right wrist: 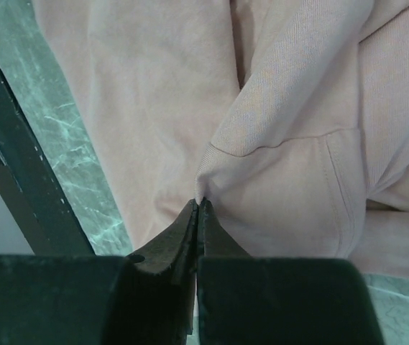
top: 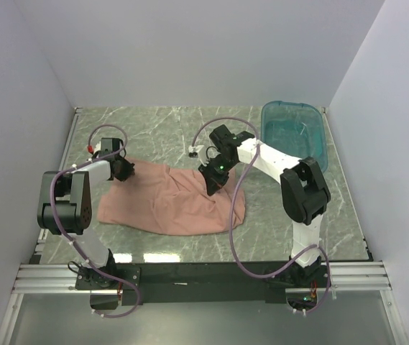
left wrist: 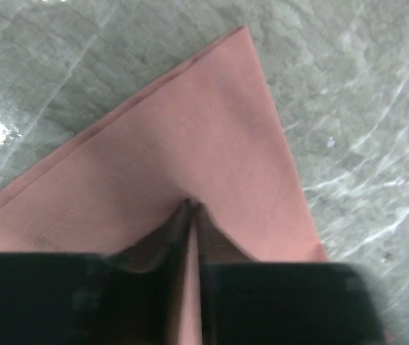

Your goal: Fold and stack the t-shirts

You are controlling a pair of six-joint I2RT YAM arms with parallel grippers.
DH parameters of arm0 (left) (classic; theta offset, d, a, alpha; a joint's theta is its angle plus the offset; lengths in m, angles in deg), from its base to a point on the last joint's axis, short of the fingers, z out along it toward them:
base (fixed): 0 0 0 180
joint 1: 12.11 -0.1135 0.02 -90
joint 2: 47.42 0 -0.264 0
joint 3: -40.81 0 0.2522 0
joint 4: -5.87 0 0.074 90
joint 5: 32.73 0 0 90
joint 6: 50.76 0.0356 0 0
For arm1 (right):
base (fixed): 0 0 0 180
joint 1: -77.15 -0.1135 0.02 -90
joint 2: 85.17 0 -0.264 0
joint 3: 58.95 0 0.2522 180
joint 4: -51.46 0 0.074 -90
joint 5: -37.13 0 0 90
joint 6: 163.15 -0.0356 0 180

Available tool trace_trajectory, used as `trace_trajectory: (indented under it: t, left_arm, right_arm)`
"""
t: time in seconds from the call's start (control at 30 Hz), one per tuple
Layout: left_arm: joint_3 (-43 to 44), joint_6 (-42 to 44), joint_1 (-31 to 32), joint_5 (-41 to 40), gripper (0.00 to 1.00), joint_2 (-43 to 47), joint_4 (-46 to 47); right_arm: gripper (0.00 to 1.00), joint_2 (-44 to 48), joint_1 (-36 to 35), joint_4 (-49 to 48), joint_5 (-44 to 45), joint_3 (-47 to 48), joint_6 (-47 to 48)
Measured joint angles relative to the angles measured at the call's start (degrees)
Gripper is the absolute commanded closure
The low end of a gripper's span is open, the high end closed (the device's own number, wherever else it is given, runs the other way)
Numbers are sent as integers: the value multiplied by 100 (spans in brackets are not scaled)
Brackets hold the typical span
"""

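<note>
A salmon-pink t-shirt (top: pixel 168 201) lies crumpled across the marble table (top: pixel 161 129), between the two arms. My left gripper (top: pixel 121 171) is at the t-shirt's left upper corner; in the left wrist view the fabric (left wrist: pixel 190 151) lies flat beneath the closed fingertips of that gripper (left wrist: pixel 190 207). My right gripper (top: pixel 213 181) is shut on the t-shirt near its upper right part. The right wrist view shows a fold of the t-shirt (right wrist: pixel 276 165) by a sleeve hem pinched at the right gripper's (right wrist: pixel 198 203) tips. No chest print shows.
A translucent teal tub (top: pixel 295 131) stands at the back right corner, beside the right arm. White walls close the table on three sides. A black rail (top: pixel 190 273) runs along the near edge by the arm bases.
</note>
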Motion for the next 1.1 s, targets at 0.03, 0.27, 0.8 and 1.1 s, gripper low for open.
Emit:
trace_trajectory:
  t: [0.03,0.27,0.8,1.1]
  left_arm:
    - [0,42,2,9,68,2,-13]
    - [190,76,2,11,31,70,-260]
    - [1690,533,48,-144,56,-990,-1515]
    - [2214,1174,170,-330,72,-1325,-2026]
  right_arm:
    - [100,28,0,7,-4,0,9]
    - [100,153,11,4,-74,0,28]
    - [100,153,15,-52,-310,-90,31]
    - [100,153,22,-59,-450,-94,52]
